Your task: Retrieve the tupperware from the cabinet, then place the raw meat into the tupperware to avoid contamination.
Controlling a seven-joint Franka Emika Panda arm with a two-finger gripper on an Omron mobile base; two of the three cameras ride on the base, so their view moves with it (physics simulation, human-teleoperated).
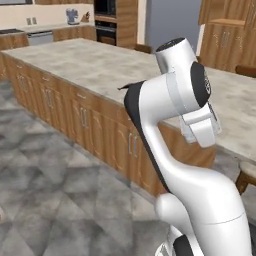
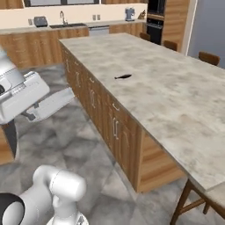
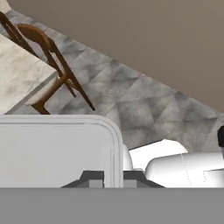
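Note:
My gripper [image 3: 112, 177] is shut on the side wall of the tupperware [image 3: 57, 148], a clear box with pale rounded edges that lies low and left in the hand view. In the right base view the gripper [image 2: 35, 112] hangs over the floor, left of the island, and the tupperware [image 2: 55, 104] sticks out of it to the right. The raw meat [image 2: 123, 77] is a small dark flat shape on the marble island counter [image 2: 176, 101]; the arm half hides the meat [image 1: 121, 87] in the left base view. The cabinet [image 1: 222, 45], brown wood with paired silver handles, stands at the back right.
A wooden chair [image 3: 48, 65] stands at the island's end. More chairs [image 2: 208, 57] line the far side. A back counter with a sink [image 2: 66, 26] and an oven stack [image 1: 105, 20] are far off. Grey floor [image 1: 50, 175] lies left.

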